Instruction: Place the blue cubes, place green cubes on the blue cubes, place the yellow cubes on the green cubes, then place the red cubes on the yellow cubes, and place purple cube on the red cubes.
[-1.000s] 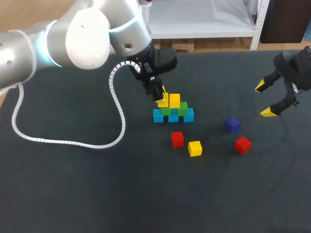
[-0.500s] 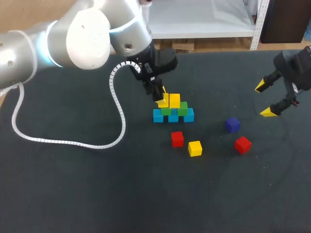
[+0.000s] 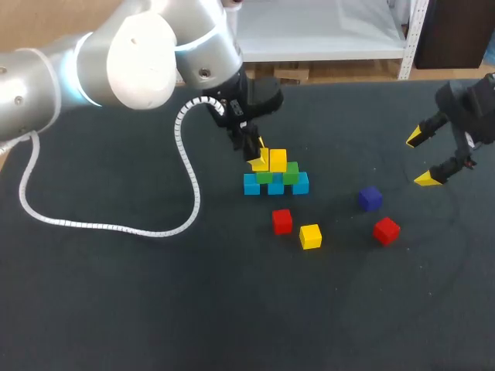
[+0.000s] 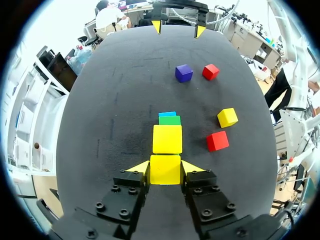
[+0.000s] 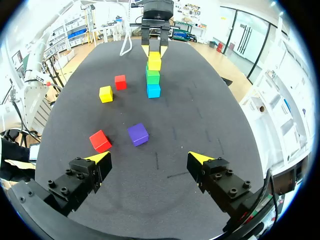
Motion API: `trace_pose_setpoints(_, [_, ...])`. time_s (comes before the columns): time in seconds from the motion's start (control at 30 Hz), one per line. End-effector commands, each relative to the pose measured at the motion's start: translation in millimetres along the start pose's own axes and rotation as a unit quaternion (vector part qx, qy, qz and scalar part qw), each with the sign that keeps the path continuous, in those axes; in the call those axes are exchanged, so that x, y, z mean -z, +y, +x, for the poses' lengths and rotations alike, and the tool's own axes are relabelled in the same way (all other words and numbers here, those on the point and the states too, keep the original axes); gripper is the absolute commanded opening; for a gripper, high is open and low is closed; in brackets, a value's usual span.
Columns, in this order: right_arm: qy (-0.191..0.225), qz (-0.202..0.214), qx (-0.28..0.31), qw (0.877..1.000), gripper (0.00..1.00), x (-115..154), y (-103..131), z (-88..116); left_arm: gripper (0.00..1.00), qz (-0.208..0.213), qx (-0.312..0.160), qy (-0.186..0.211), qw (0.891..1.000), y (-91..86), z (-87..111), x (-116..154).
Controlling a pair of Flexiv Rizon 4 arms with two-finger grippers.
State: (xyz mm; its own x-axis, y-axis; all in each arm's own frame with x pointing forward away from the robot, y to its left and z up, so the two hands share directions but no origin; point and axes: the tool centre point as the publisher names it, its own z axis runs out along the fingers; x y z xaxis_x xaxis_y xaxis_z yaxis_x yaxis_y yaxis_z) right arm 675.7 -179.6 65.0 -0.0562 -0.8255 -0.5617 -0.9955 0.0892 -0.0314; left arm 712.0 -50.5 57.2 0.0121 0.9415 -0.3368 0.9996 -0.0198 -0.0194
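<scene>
Unmoved, left gripper (image 4: 165, 166) clamps yellow cube (image 4: 165, 172).

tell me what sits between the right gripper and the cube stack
The purple cube lies there, ahead of the right gripper and short of the cube stack; the right wrist view shows it.

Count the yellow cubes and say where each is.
3. Held yellow cube: in the left gripper. Stacked yellow cube: on the green cubes ahead. Loose yellow cube: beside a red cube. None seems hidden.
</scene>
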Motion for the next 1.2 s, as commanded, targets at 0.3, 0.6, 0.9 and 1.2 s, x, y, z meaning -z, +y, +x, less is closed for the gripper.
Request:
trace_pose_setpoints(0.3, [-0.001, 0.0, 0.0, 1.0, 1.0, 0, 0, 0, 0.6, 0.005, 0.0, 0.002, 1.0, 4.3, -0.4, 0])
trace_pose_setpoints(0.6, [-0.001, 0.0, 0.0, 1.0, 1.0, 0, 0, 0, 0.84, -0.003, -0.002, -0.011, 1.0, -8.1, 6.2, 21])
trace_pose_setpoints(0.9, [-0.001, 0.0, 0.0, 1.0, 1.0, 0, 0, 0, 0.42, -0.008, 0.005, -0.003, 1.0, -21.9, 30.5, 34])
trace_pose_setpoints(1.2, [-0.001, 0.0, 0.0, 1.0, 1.0, 0, 0, 0, 0.0, 0.007, -0.019, -0.001, 1.0, -13.5, 29.4, 18])
